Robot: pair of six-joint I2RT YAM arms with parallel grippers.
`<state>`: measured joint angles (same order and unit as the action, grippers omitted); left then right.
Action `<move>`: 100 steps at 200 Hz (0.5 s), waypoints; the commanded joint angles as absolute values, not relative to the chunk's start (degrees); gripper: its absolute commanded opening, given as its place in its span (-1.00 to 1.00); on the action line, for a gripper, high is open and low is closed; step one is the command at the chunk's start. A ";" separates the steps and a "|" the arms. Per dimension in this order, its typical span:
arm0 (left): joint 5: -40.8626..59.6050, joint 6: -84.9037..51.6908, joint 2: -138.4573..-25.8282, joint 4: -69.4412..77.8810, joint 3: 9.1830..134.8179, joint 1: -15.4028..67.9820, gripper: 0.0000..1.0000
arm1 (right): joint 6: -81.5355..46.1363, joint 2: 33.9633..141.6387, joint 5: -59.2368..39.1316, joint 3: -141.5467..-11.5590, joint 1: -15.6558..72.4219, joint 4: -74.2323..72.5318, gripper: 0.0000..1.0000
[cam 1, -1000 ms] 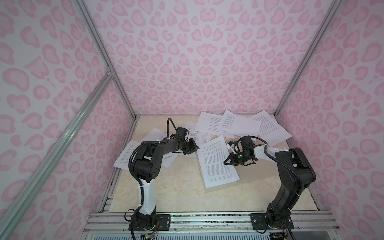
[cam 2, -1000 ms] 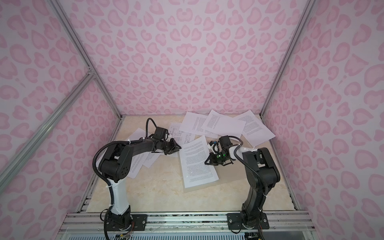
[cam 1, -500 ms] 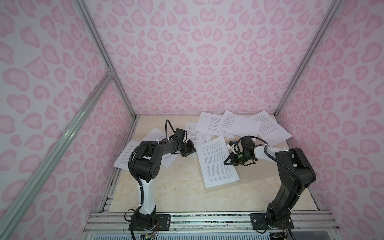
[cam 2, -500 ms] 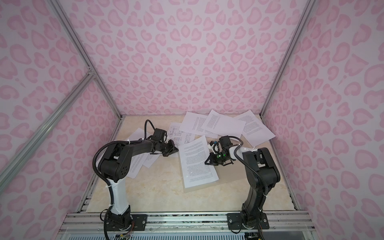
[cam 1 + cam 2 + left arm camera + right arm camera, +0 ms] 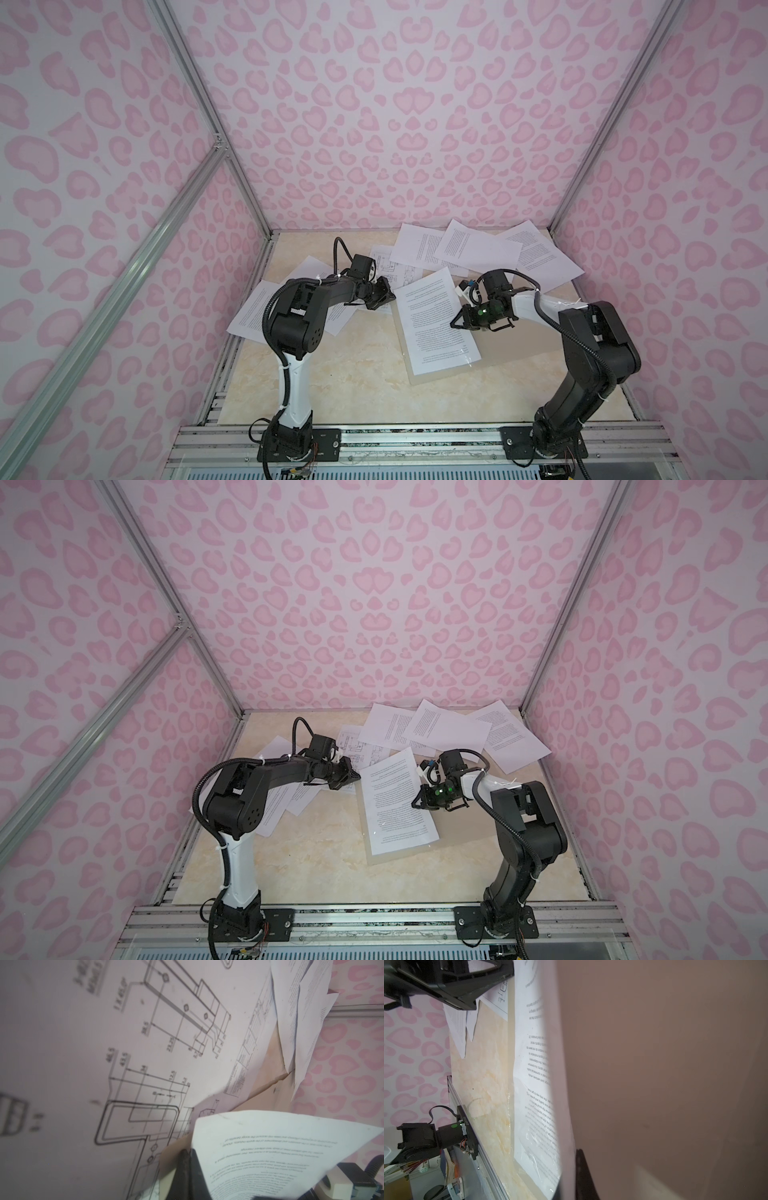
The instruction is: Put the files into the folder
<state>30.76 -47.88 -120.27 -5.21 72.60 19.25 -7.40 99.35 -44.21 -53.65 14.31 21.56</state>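
Working on the table (image 5: pixel 332 374), filling the folder (image 5: pixel 507 349) lying open with one text sheet (image 5: pixel 432 328) on it. Leaving more files (image 5: pixel 478 249) behind and left of the folder. Pressing left fingers (image 5: pixel 184 1167) together at the folder's back left corner, maybe pinching it. Pressing right fingers (image 5: pixel 583 1167) together at the text sheet's edge, blocking the way. Next needing a lift across.

Robot lab test cell. Slotted aluminium base rail (image 5: pixel 415 440) ran along front edge of marble-look tabletop (image 5: pixel 353 386). Left arm (image 5: pixel 295 324) and right arm (image 5: pixel 594 345) stood bolted on rail. Behind rail and at both its ends, pink heart-print wall panels (image 5: pixel 395 104) sat in aluminium posts (image 5: pixel 208 120). Outside rail, workshop clutter (image 5: pixel 425 1169) showed in right wrist view.
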 commanded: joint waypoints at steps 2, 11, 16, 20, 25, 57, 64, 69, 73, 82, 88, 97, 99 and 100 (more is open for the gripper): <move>24.87 -46.41 -122.08 -14.04 72.54 19.14 -0.92 | -4.77 98.54 -41.54 -52.83 14.41 24.17 -1.00; 25.14 -46.28 -122.49 -14.24 72.78 19.08 -0.92 | -4.62 98.56 -41.42 -53.05 14.41 24.11 -1.00; 25.27 -46.22 -122.56 -14.36 72.86 19.01 -0.92 | -4.45 98.60 -41.55 -53.25 14.50 24.04 -1.00; 25.27 -46.15 -122.60 -14.42 72.86 19.00 -0.92 | -4.29 98.75 -41.82 -53.48 14.61 24.04 -1.00; 25.26 -46.22 -122.61 -14.41 72.78 18.91 -0.92 | -4.05 98.93 -42.15 -53.68 14.76 24.02 -1.00; 25.77 -46.14 -122.80 -13.99 72.89 18.68 -0.93 | -4.09 100.14 -44.23 -54.32 16.83 23.19 -1.00; 25.91 -46.17 -122.86 -13.75 72.80 18.63 -0.93 | -4.23 100.24 -44.85 -54.25 17.04 22.94 -1.00; 25.92 -46.30 -122.76 -13.67 72.73 18.65 -0.93 | -4.56 100.22 -45.56 -53.95 17.03 22.44 -1.00; 25.88 -46.31 -122.78 -13.44 72.62 18.69 -0.93 | -4.88 100.13 -46.04 -53.73 16.97 21.99 -1.00; 26.00 -46.46 -122.78 -13.32 72.38 18.62 -0.93 | -5.70 100.18 -46.65 -53.31 16.96 21.04 -1.00; 26.10 -46.42 -122.71 -13.06 72.26 18.65 -0.93 | -6.54 100.27 -47.35 -53.01 16.86 20.09 -1.00; 26.26 -46.61 -122.78 -12.94 72.10 18.66 -0.93 | -7.89 100.69 -48.32 -52.37 16.73 18.56 -1.00; 26.28 -46.63 -122.76 -13.06 72.03 18.66 -0.93 | -8.19 100.82 -48.40 -52.31 16.73 18.22 -1.00; 26.32 -46.61 -122.73 -12.99 72.01 18.65 -0.93 | -8.31 100.86 -48.41 -52.26 16.71 18.12 -1.00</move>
